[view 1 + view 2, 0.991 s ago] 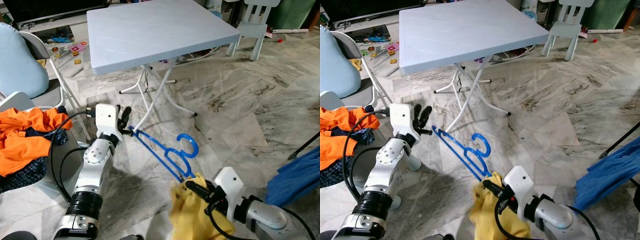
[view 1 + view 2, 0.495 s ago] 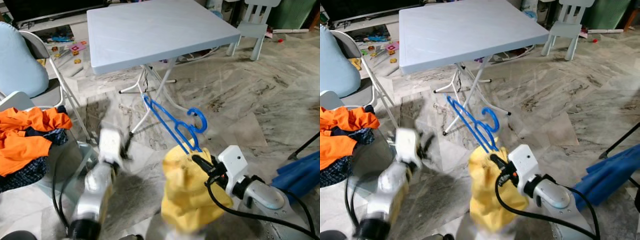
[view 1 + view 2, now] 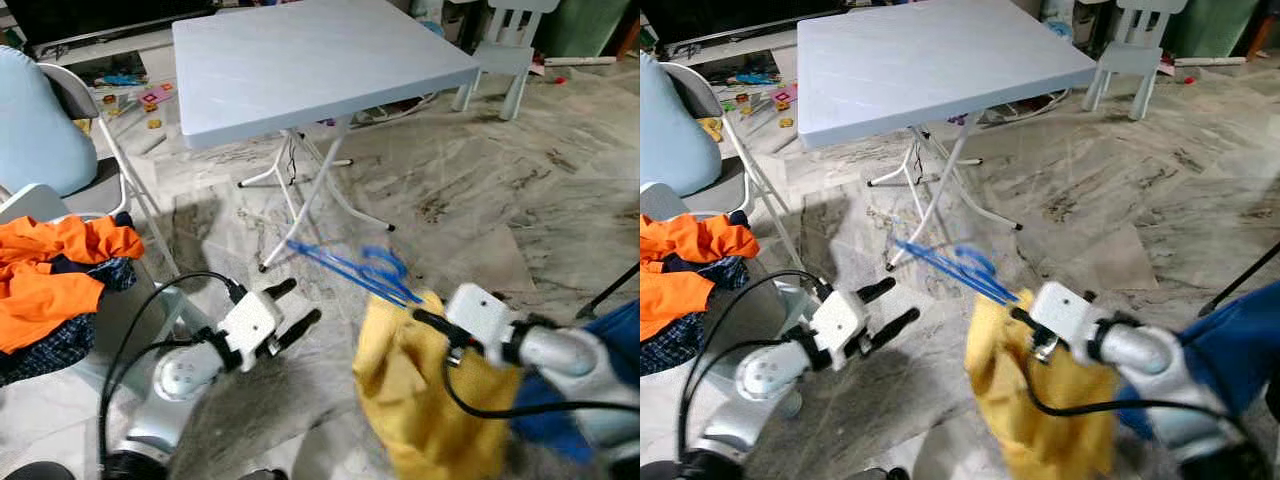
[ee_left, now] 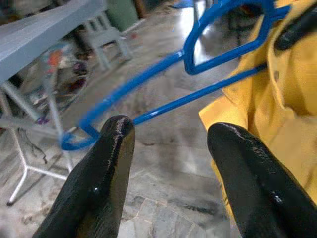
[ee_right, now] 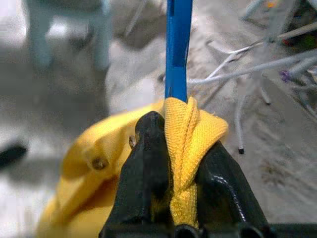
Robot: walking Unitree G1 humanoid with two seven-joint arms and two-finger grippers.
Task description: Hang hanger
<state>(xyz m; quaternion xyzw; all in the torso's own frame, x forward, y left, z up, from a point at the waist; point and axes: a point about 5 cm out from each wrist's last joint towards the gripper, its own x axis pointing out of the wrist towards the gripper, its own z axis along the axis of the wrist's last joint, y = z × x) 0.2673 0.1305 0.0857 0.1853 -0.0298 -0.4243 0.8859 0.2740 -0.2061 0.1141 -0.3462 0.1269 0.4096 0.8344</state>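
A blue plastic hanger (image 3: 345,268), blurred, sticks out level above the marble floor, its free end toward the table legs. A yellow garment (image 3: 420,400) hangs from its near end. My right gripper (image 3: 425,320) is shut on the garment's collar and the hanger bar; in the right wrist view the fingers (image 5: 148,148) pinch yellow cloth (image 5: 190,129) with the blue bar (image 5: 177,49) rising from it. My left gripper (image 3: 300,305) is open, low at the left, pointing toward the hanger without touching it. In the left wrist view the hanger (image 4: 163,106) lies beyond the spread fingers (image 4: 94,188).
A light blue folding table (image 3: 320,60) on white legs (image 3: 300,200) stands just beyond the hanger. Orange clothes (image 3: 50,260) lie on a chair at the left. Blue fabric (image 3: 620,330) hangs at the right edge. A small pale chair (image 3: 500,60) stands at the back right.
My right gripper has carried the hanger and yellow garment to the right, and the hanger has tipped flatter. My left arm has swung low, its open gripper now pointing right.
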